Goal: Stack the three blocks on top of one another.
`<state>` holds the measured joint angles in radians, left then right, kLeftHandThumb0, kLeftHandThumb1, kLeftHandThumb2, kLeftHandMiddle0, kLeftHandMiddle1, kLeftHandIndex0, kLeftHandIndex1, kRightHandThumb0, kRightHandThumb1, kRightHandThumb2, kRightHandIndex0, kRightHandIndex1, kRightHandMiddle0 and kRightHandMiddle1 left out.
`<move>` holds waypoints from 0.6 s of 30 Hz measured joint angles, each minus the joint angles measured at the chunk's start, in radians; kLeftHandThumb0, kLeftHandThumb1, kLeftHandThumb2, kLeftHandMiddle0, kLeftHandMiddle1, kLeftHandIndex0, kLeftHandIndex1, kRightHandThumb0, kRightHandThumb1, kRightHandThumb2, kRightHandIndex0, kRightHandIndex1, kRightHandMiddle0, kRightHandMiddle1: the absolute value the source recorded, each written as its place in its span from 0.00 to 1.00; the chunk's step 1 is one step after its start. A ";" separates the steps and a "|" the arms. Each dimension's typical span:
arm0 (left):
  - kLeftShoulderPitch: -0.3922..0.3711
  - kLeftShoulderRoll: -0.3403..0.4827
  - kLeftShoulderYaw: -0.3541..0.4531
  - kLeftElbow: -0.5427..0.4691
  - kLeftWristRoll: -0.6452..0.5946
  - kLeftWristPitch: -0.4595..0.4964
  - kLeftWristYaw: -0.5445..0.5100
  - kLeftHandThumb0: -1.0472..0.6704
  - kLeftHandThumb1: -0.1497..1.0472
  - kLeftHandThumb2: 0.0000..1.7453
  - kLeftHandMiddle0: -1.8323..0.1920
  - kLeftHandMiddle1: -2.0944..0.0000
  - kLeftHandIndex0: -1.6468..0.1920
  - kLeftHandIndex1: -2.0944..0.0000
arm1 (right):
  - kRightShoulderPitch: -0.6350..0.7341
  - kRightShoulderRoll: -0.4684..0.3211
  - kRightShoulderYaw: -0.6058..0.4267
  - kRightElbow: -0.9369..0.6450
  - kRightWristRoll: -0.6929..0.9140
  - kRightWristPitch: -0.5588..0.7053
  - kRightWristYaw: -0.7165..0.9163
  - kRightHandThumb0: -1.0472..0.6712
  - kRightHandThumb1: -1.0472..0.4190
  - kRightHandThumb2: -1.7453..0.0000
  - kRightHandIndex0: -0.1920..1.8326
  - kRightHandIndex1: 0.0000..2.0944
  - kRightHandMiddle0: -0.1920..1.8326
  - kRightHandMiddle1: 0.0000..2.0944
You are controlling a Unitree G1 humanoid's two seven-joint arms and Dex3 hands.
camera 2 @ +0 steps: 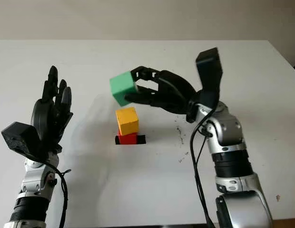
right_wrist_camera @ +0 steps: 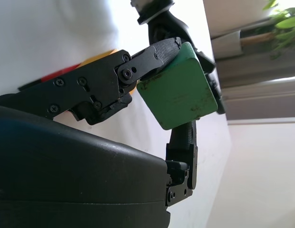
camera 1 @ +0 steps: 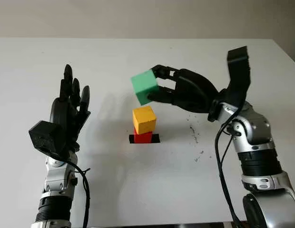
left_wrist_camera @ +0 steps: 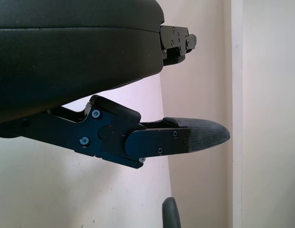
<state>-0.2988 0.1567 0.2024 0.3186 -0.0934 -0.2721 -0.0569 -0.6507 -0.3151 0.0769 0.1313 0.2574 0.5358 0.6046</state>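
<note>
1. Right hand (camera 1: 162, 85), black hard shell with 3 jointed fingers, is raised over the white matte table (camera 1: 138, 190), fingers clamped on the green cube-shaped block (camera 1: 144, 87); the block is tilted, in the air, up and slightly left of the stack, not touching it.
2. In the right wrist view the green cube-shaped block (right_wrist_camera: 178, 92) shows rounded edges and small scuffs on its smooth face, with textured finger pads (right_wrist_camera: 164, 50) pressed on opposite sides.
3. Yellow cube-shaped block (camera 1: 144, 119) sits on the red block (camera 1: 143, 137), turned a bit off square; the red block sits on a flat black rectangular marker (camera 1: 154, 138) near table centre.
4. Left hand (camera 1: 66, 111), black, is open, upright above the table's left part, well apart from the stack.
5. Small dark specks (camera 1: 193, 133) lie on the table right of the stack, under the right arm.
6. Bare table surface surrounds the stack on all sides; table edges are well away from it.
</note>
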 measured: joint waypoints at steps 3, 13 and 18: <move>0.000 0.000 0.000 0.000 0.000 0.000 -0.001 0.17 1.00 0.25 0.92 0.97 0.92 0.97 | 0.009 0.002 0.016 0.020 -0.035 -0.051 -0.003 0.38 0.06 0.97 0.19 0.02 0.24 0.83; 0.000 0.000 0.000 0.000 0.001 0.000 0.001 0.18 1.00 0.26 0.92 0.97 0.92 0.97 | 0.022 0.020 0.032 0.063 -0.059 -0.095 0.025 0.39 0.07 0.97 0.19 0.02 0.24 0.83; 0.000 0.000 0.000 0.000 0.001 0.000 0.002 0.17 1.00 0.26 0.92 0.97 0.92 0.97 | 0.022 0.020 0.031 0.070 -0.062 -0.095 0.033 0.39 0.07 0.97 0.19 0.02 0.24 0.82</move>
<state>-0.2988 0.1563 0.2023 0.3186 -0.0920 -0.2721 -0.0549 -0.6290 -0.2956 0.1084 0.2018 0.1953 0.4410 0.6381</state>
